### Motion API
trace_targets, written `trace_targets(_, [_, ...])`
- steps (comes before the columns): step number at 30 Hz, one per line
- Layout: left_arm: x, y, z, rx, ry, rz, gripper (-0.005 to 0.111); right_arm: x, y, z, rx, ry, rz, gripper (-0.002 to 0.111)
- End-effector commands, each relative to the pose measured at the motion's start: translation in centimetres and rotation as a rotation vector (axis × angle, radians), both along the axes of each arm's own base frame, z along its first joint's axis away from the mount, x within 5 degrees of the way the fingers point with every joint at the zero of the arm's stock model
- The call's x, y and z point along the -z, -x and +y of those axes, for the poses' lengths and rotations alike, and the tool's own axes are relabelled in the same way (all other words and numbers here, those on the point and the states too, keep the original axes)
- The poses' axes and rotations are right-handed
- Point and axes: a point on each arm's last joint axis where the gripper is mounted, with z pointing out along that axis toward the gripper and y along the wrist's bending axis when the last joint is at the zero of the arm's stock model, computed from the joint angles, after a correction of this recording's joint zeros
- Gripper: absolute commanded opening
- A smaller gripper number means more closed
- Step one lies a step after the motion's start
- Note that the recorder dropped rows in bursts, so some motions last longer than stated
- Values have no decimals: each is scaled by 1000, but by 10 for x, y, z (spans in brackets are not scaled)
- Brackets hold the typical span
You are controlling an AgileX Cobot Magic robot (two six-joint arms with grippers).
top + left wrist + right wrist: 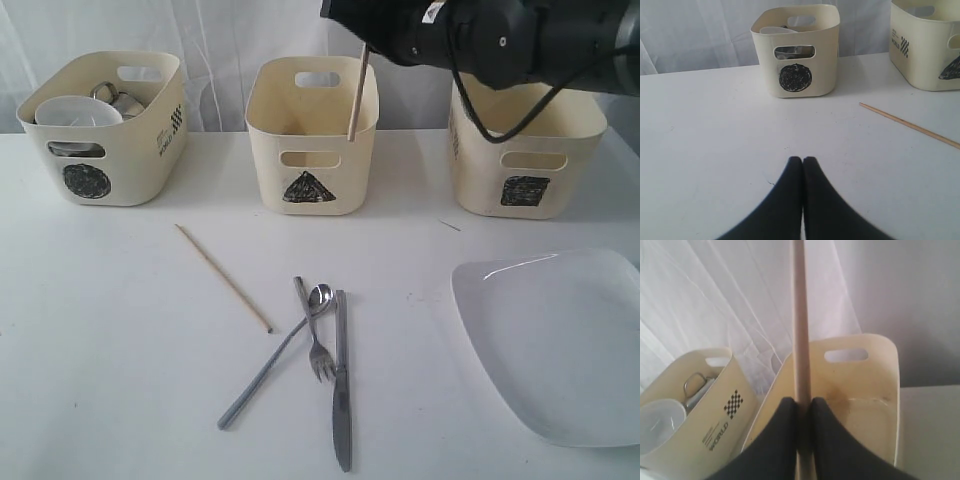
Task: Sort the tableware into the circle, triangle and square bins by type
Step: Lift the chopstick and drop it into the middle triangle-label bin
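Observation:
My right gripper [801, 401] is shut on a wooden chopstick [800, 320], holding it upright over the triangle bin [311, 135]; the same chopstick [357, 92] hangs with its lower end still outside that bin's mouth. The second chopstick [222, 276] lies on the table, left of the spoon [275, 354], fork [313, 335] and knife [342, 385]. The white plate [560, 338] rests at the right. The circle bin [105, 125] holds a white bowl [75, 111] and a steel mug [115, 98]. My left gripper [802, 160] is shut and empty, low over the table.
The square bin [525, 155] stands at the back right under my right arm [500, 40]. A white curtain hangs behind the bins. In the left wrist view the circle bin [797, 50] is ahead and the loose chopstick [910, 125] lies beside it.

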Motion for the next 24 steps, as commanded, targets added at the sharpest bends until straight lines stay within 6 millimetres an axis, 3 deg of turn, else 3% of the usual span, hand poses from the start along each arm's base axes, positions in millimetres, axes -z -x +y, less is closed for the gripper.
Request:
trace_targets(1, [1, 0, -1, 8, 10, 1, 0, 1, -27, -7, 38, -28, -47, 0])
trace_targets(14, [1, 0, -1, 8, 10, 1, 0, 42, -83, -9, 73, -51, -22, 1])
trace_targets(20, [1, 0, -1, 8, 10, 1, 0, 47, -88, -6, 55, 9, -11, 23])
trace_targets(24, [1, 0, -1, 8, 10, 1, 0, 47, -84, -5, 32, 66, 34, 25])
